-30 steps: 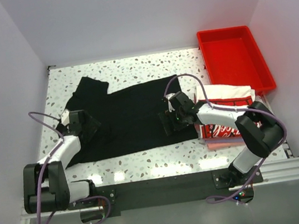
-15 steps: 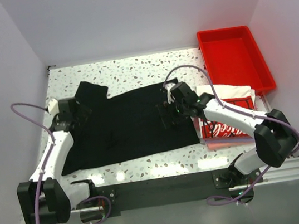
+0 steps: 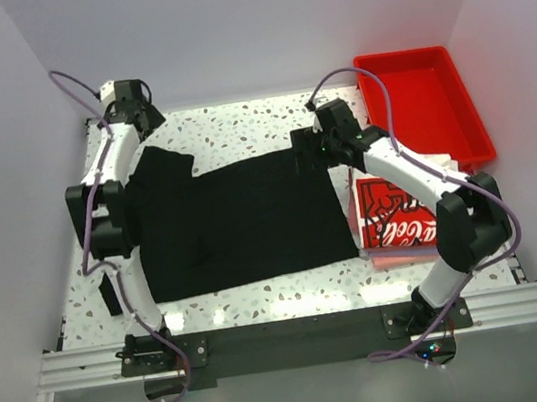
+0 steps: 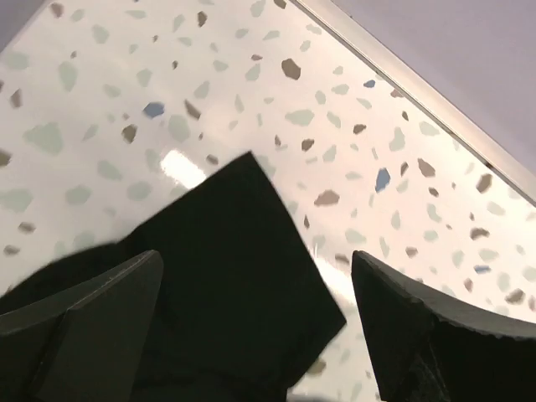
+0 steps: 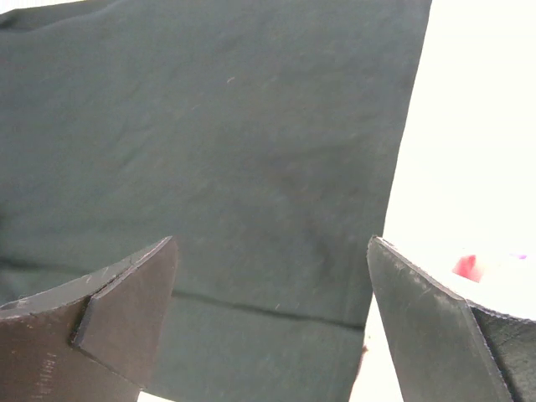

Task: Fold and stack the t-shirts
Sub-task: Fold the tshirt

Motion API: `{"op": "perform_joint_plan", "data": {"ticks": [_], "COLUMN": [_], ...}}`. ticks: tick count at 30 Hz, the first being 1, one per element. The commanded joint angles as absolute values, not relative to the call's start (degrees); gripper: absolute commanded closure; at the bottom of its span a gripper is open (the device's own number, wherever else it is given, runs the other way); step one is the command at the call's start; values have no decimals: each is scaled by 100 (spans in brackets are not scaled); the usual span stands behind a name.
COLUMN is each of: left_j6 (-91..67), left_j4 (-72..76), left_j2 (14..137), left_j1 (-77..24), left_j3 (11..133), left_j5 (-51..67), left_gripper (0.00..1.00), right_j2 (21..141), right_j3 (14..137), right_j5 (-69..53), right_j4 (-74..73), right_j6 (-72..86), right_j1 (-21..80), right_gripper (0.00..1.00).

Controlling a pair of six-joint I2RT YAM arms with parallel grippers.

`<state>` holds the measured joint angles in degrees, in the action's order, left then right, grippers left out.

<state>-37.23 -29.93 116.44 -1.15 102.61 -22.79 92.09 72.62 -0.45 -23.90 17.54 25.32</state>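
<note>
- Centrally: black t-shirt (image 3: 241, 220), lies spread flat on the speckled table (image 3: 237, 125), takes up most of the middle, with one sleeve pointing toward the far-left corner.
- Left gripper (image 4: 255, 276): hangs over that sleeve at the far-left part of the table, close to the back wall; stands with fingers (image 4: 92, 310) spread wide and grips nothing.
- From the left wrist: looks down on the sleeve's pointed corner between the two fingers, with bare speckled surface all around it and the table's far edge running across the upper right.
- Right gripper (image 5: 272, 251): hovers over the far-right corner of the black t-shirt; has jaws wide apart and holds nothing.
- From the right wrist: shows smooth dark cloth filling the gap between the fingers, with the shirt's right edge running down nearer the right finger and a faint seam crossing low down; catches a small patch of red at the far right.
- White t-shirt (image 3: 397, 212): sits folded just beside the black one's right edge, red-and-black print facing up, partly crossed by the right arm.
- Pinkish cloth (image 3: 398, 254): peeks out under the white t-shirt along its near edge; cannot tell how many layers.
- Red tray (image 3: 421, 107): occupies the far-right corner, its near rim close to the white t-shirt.
</note>
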Motion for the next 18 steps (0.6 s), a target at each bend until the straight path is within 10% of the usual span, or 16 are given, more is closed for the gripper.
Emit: {"op": "perform_joint_plan", "data": {"ticks": [1, 18], "left_j6": [-3086, -2751], "left_j4": [-3760, -3709], "left_j2": [12836, 14300], "left_j1": [-79, -79], "left_j3": [11581, 12630], "left_j5": [-2294, -2602], "left_gripper": [1, 26], "right_j2": [9509, 10582], "right_j3": [7813, 8297], "right_j5": [659, 519], "right_j4": [-2400, -2373], "right_j6": [1617, 1556], "right_j1": [2505, 2136], "right_gripper": [1, 1]}}
